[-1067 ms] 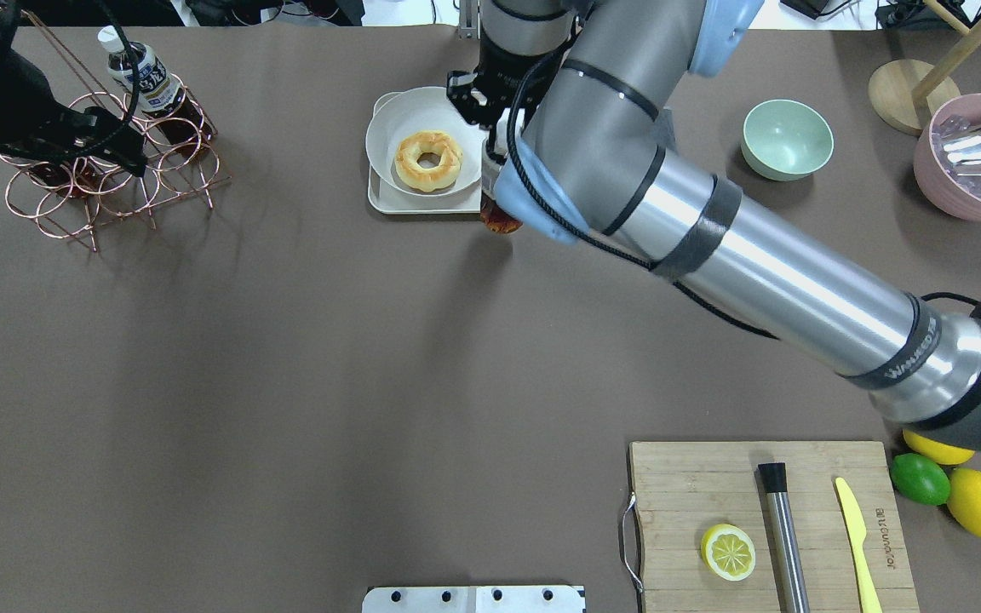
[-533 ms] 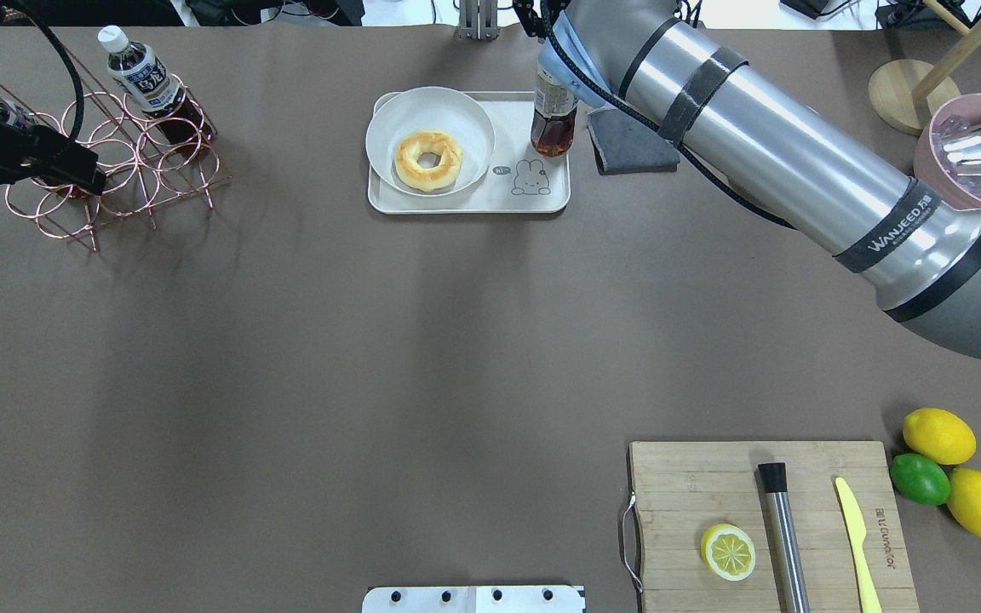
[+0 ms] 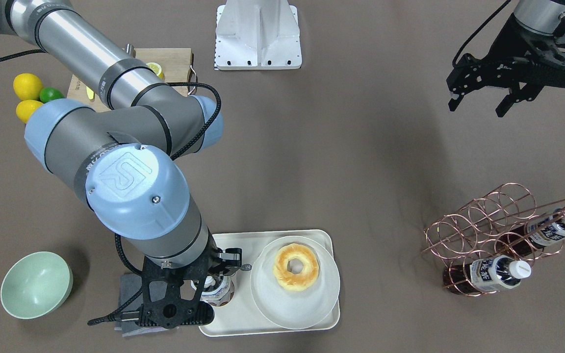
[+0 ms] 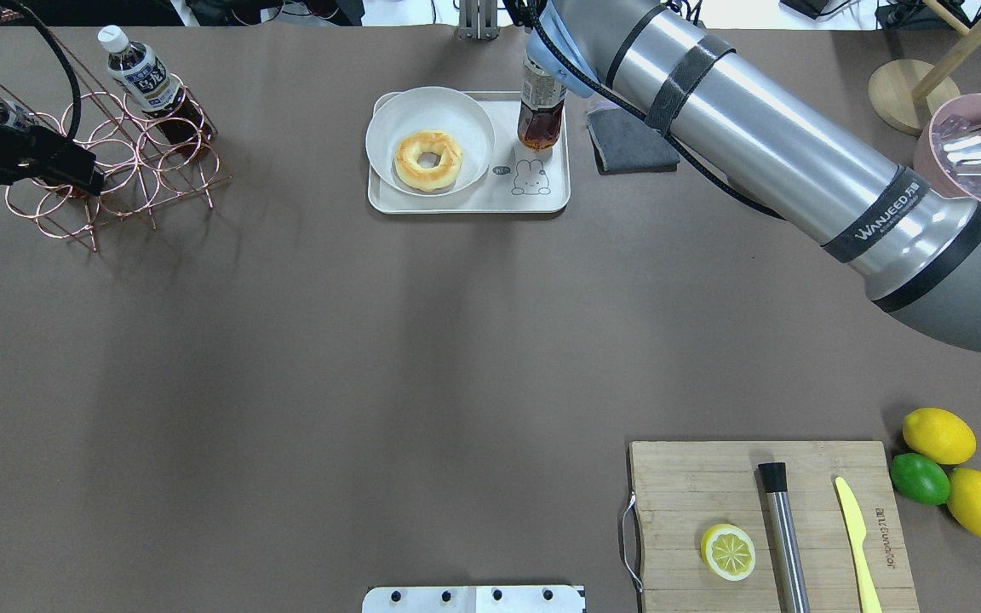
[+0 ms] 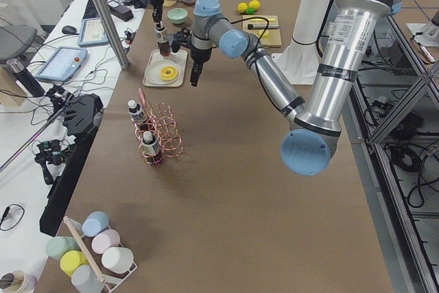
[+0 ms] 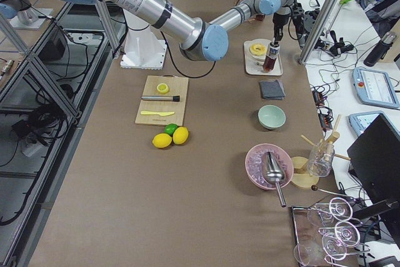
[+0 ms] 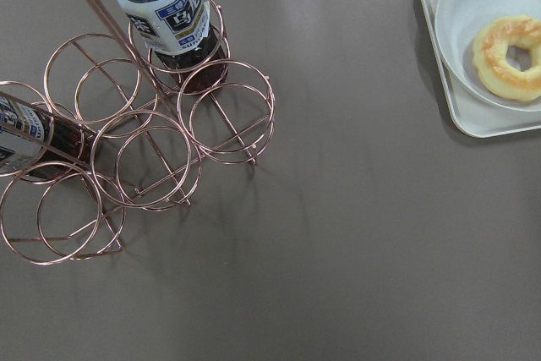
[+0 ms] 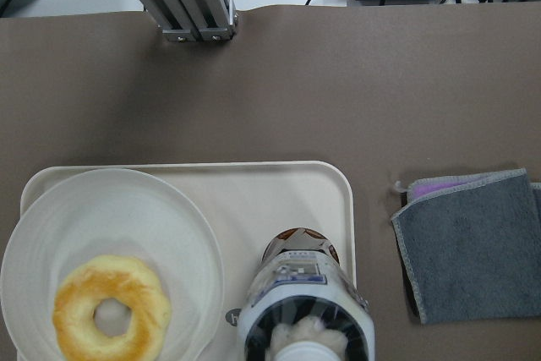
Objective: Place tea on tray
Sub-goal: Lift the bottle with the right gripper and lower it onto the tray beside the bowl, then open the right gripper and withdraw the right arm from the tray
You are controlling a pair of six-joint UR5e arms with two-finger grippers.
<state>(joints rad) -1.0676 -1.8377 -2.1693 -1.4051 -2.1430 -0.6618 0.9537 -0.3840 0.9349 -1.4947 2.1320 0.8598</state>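
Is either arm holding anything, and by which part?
The right end effector grips the tea bottle by its top end. The left end effector is open and holds nothing.

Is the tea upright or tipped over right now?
Upright: the tea hangs vertical, its base down over the tray beside the plate.

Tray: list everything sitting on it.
A plate holding a donut, and the tea bottle upright in the right tool. The bottle hides whether its base touches the tray.
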